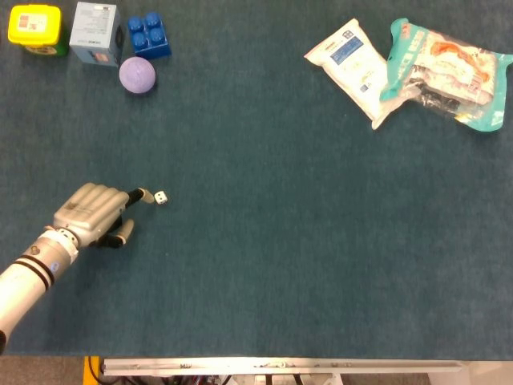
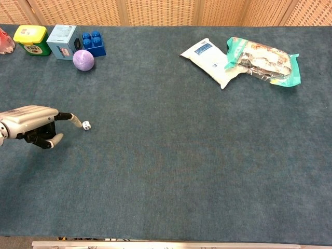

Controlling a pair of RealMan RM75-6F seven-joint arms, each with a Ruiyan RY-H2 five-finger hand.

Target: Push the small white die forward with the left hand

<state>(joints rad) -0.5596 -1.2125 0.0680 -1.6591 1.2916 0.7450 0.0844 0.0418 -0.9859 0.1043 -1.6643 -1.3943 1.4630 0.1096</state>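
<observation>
While viewed from the head camera, left hand low on the near-left of the table, most fingers curled into the palm, one finger stretched out toward the die. Nothing gripped; a pointing pose, presumably chosen so that a single fingertip can nudge so small a thing without the rest of the hand fouling it. Fingertip just beside the die, on its left; contact or a hair's gap, cannot tell from either view. Thumb tucked below, clear of the die. Right hand absent from both views.

Die resting on the blue-green cloth, left half of the table, roughly mid-depth, open cloth ahead of it. Judged stage: approach done, push not yet begun. Finger sits to the side of the die rather than behind it, so a forward push likely needs it brought round to the near face first.

Further back, far-left corner: purple ball, blue brick, pale blue box, yellow tub. Far right: white packet and teal snack bag, touching, well apart from the die.
</observation>
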